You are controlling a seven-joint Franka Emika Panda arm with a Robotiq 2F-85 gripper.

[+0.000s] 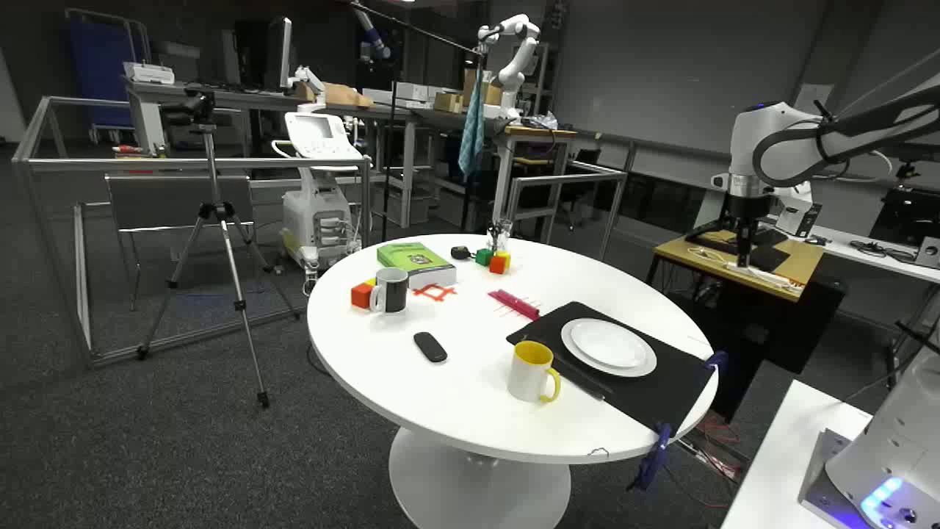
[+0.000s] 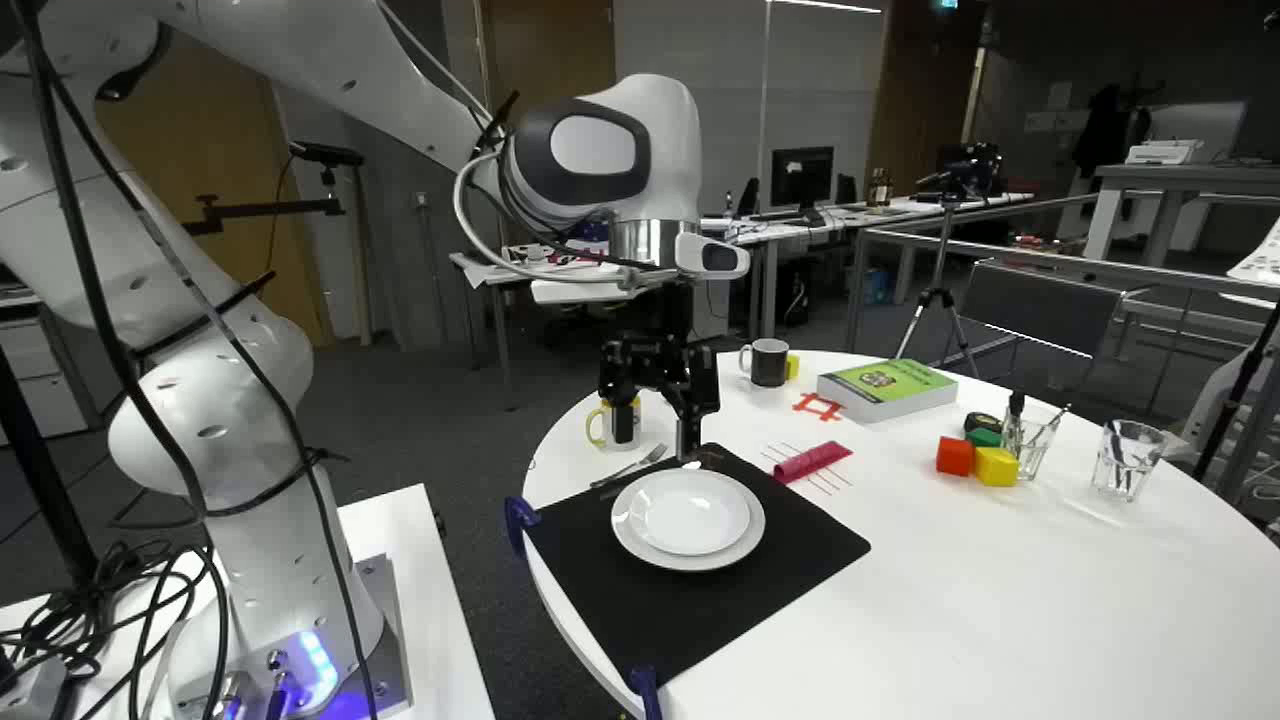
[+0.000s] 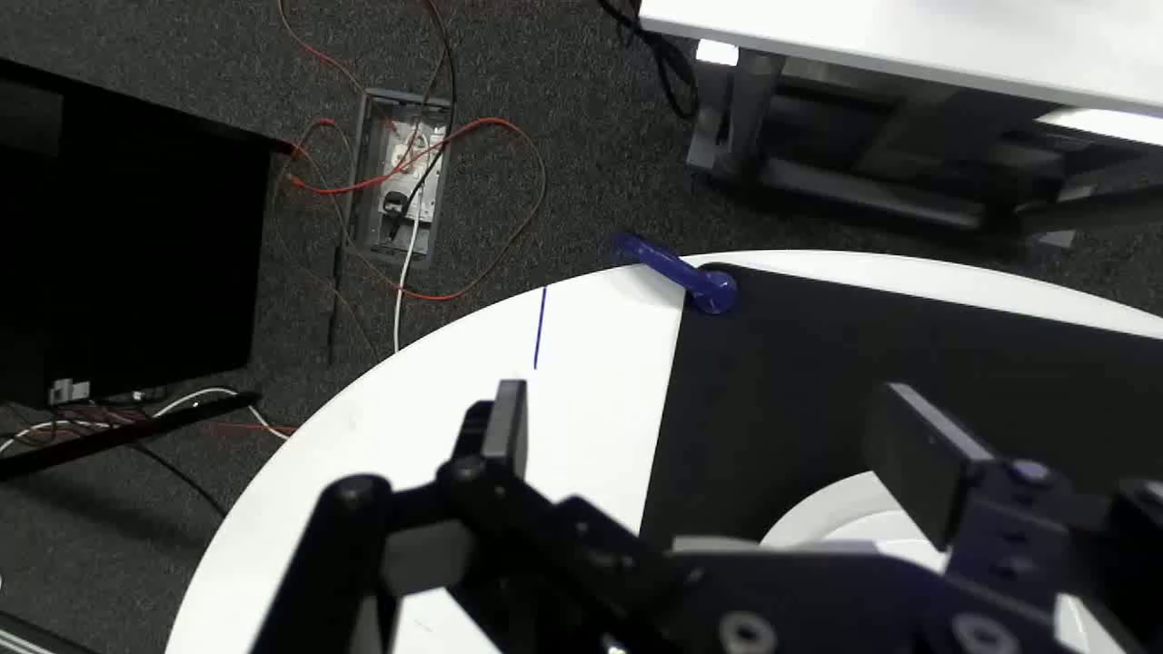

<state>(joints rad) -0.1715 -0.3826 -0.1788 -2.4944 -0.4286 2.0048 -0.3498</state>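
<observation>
Gripper (image 2: 655, 448): in an exterior view it hangs in the air, fingers spread wide, nothing between them. No load, so I've got freedom to fine-tune the pose up here.
Stacked plates (image 2: 690, 513): smaller white one sitting on a larger one, both on the black placemat (image 2: 675, 612). Closest things to the fingers as far as I can judge. I'd be slow and gentle anywhere near that rim, it probably won't give.
Fork (image 2: 630, 467): lies near the mat's edge. Thin and flat, so my guess is a sloppy fingertip would just skid it.
Yellow-handled mug (image 1: 529, 378): in an exterior view it stands upright near the mat, well apart from the gripper. Fingers seem to line up with it from elsewhere, but that's just perspective imo. Check depth across views.
Edge-on fingers: same exterior view, can't tell the gap from there.
Finger pads (image 3: 502, 422): wrist view shows them far apart. One sits against white tabletop (image 3: 591, 436), its mate over the mat, partly hiding the plates. I'd sort sideways position and wrist turn at this height.
Blue clamp (image 3: 713, 292): pins the mat's corner at the table edge. Handy landmark, but snaggy I reckon, so give it room.
</observation>
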